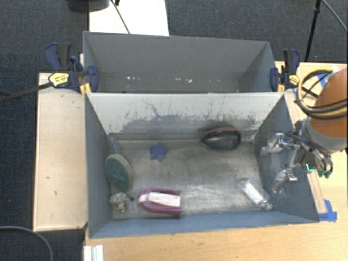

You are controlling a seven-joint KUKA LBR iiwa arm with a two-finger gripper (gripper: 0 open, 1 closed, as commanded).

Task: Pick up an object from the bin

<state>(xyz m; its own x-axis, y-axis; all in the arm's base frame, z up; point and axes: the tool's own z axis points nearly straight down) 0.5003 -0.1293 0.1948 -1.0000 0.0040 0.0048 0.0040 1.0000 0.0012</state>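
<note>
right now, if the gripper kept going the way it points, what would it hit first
Probably the bin's sloped right wall, which lies right under the gripper. The small clear tube lies just left of that line, though depth is hard to judge.

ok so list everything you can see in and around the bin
bin: one, grey, centre
oval: one, black, at back wall, right of middle
scrap: one, blue, left of the oval
disc: one, green, left side
lump: one, grey-brown, front left corner
packet: one, pink and white, front, right of the lump
tube: one, clear, front right
arm: one, orange cover, right of bin
claw: one, metal, open, at right wall, nothing between its fingers
</note>
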